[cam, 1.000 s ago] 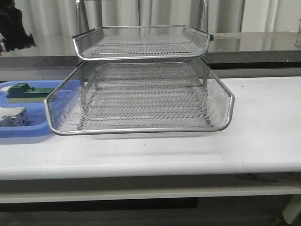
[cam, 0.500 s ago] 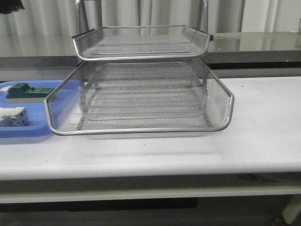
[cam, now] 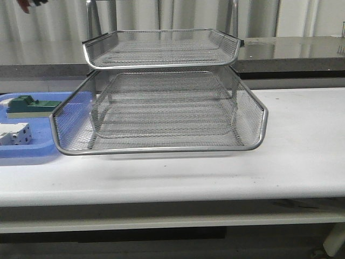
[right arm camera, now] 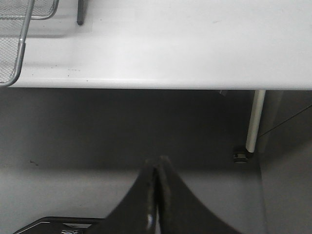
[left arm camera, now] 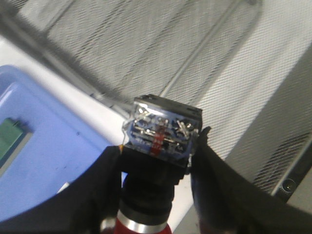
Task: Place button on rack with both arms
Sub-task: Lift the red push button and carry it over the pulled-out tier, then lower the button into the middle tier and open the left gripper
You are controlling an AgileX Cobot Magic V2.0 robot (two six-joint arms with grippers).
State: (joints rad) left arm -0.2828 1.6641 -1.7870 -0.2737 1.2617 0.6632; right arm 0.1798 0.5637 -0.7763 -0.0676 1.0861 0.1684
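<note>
A: 2 grippers to account for. What does the left gripper (left arm camera: pixel 158 170) have?

B: Its black fingers (left arm camera: pixel 105 180) are clamped on the small push-button switch with the red head, silver collar and black-and-blue body (left arm camera: pixel 161 134). In the left wrist view the transparent terminal end points away from the camera, and the silver collar and a bit of red show down between the fingers.

A: Where is the button relative to the silver wire-mesh letter-tray rack (cam: pixel 161 102)?

B: Held in the air, with the rack's mesh and a rim wire (left arm camera: pixel 209 48) behind it, and the flat blue plastic tray (left arm camera: pixel 44 151) to one side. Which tier lies behind it I cannot tell. In the front view only a red-and-black scrap at the top left corner (cam: pixel 29 3) shows, well apart from the rack.

A: And the right gripper (right arm camera: pixel 157 163)?

B: Its 2 black fingers (right arm camera: pixel 141 195) are pressed together with nothing between them. It hangs off the edge of the white table (right arm camera: pixel 170 48), with the dark space under the tabletop and a white table leg (right arm camera: pixel 253 119) in its view. A corner of the rack shows there too.

A: Anything else on the table?

B: The blue tray sits just left of the rack, holding a green block (cam: pixel 29 105) and a white block with dark holes (cam: pixel 15 133).
</note>
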